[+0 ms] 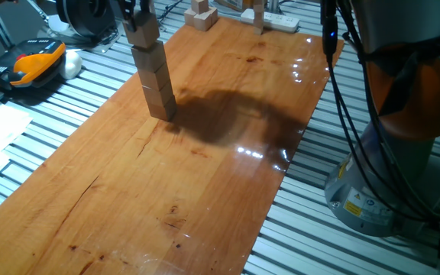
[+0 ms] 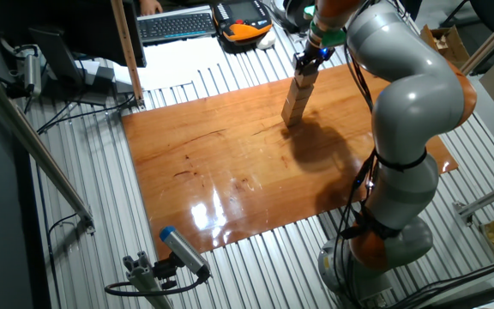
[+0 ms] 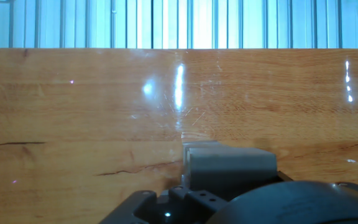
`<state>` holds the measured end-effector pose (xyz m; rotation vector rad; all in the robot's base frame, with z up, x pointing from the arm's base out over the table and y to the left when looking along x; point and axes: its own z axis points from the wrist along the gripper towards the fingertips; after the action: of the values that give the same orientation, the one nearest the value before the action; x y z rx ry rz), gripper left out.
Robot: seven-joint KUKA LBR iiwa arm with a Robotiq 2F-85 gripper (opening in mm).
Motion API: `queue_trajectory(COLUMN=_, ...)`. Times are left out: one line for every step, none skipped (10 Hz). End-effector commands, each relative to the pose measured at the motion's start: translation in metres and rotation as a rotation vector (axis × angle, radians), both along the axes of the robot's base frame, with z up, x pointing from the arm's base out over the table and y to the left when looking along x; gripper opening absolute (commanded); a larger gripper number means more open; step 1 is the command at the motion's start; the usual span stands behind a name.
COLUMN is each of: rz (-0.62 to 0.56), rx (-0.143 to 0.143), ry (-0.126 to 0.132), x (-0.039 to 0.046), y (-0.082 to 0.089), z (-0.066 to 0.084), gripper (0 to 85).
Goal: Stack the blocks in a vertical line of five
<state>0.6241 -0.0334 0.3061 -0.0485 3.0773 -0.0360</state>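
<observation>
Glossy wooden board (image 1: 205, 168), leaning stack of plain tan wooden cubes (image 1: 153, 76), my gripper (image 1: 137, 17) seemingly clasping the top cube (image 1: 142, 32).

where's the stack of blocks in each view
One fixed view: the stack of blocks stands upper left on the wooden board, with the tool at its top.
The other fixed view: the stack is upper centre-right, near the board's far edge, under the tool.
Hand view: the top of the stack shows low in the picture, right of centre, at the gripper.
Shared landmark: the glossy wooden board.
</observation>
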Motion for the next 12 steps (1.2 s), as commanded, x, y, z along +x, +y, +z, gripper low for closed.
queue_trajectory(rz=-0.001, rx=0.000, ry=-0.001, x=0.0000, y=0.0005, z=-0.0006, gripper=0.0)
queue_trajectory(rz=-0.003, rx=-0.002, ry=-0.004, x=-0.0006, y=0.0017, z=-0.0021, gripper=0.0)
queue_trajectory(rz=-0.006, rx=-0.003, ry=-0.007, x=-0.0014, y=0.0036, z=-0.0039, gripper=0.0)
queue_trajectory(rz=-0.007, rx=-0.003, ry=-0.007, x=-0.0015, y=0.0039, z=-0.0041, gripper=0.0)
queue_trajectory(rz=-0.007, rx=-0.003, ry=-0.007, x=-0.0015, y=0.0035, z=-0.0040, gripper=0.0)
queue_trajectory(rz=-0.010, rx=0.006, ry=-0.003, x=-0.0015, y=0.0027, z=-0.0037, gripper=0.0)
queue_trajectory(rz=-0.015, rx=0.001, ry=-0.003, x=-0.0017, y=0.0031, z=-0.0033, gripper=0.0)
queue_trajectory(rz=-0.021, rx=0.000, ry=-0.003, x=-0.0018, y=0.0032, z=-0.0032, gripper=0.0)
queue_trajectory(rz=-0.027, rx=0.004, ry=-0.001, x=-0.0019, y=0.0032, z=-0.0031, gripper=0.0)
queue_trajectory(rz=-0.028, rx=0.004, ry=0.002, x=-0.0021, y=0.0031, z=-0.0028, gripper=0.0)
queue_trajectory(rz=-0.027, rx=0.006, ry=0.009, x=-0.0023, y=0.0028, z=-0.0026, gripper=0.0)
queue_trajectory(rz=-0.022, rx=0.010, ry=0.019, x=-0.0024, y=0.0025, z=-0.0030, gripper=17.0)
